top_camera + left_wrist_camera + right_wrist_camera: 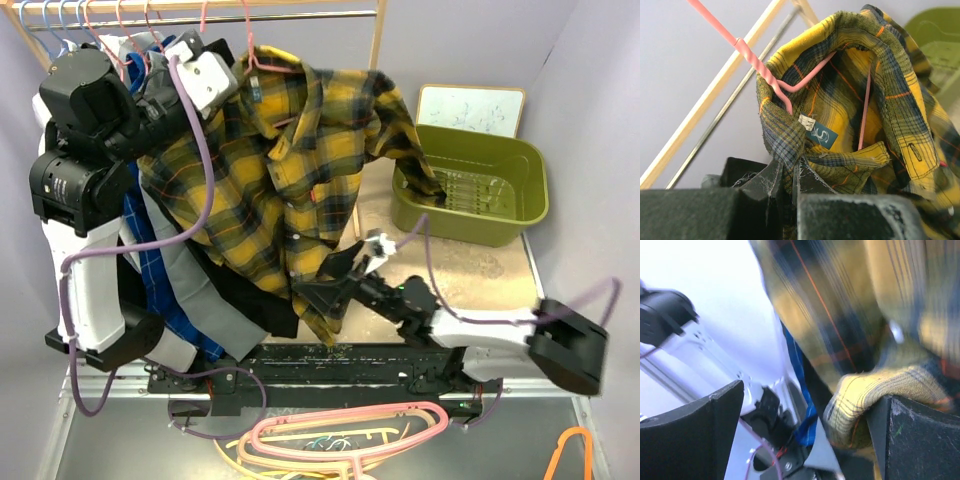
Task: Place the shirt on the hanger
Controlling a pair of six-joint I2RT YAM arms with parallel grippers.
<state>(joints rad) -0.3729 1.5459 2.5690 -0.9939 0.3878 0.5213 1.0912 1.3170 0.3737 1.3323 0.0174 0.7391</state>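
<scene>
The yellow and black plaid shirt [290, 170] hangs from the thin pink wire hanger [262, 62] by the rack. In the left wrist view the hanger's wire [790, 87] runs inside the shirt's collar [785, 135]. My left gripper [238, 88] is raised and shut on the collar's edge [787, 172]. My right gripper [325, 282] is wide open at the shirt's lower hem. In the right wrist view a fold of the shirt [865, 395] rests against the right finger [920, 440], and the gripper [805, 435] holds nothing.
A wooden rack rail [200, 20] carries several other hangers at the back left. A blue checked shirt [165, 285] and dark garments hang under the left arm. A green basin [470, 185] stands at the right. Thick pink hangers [350, 430] and an orange hanger [575, 455] lie near the front.
</scene>
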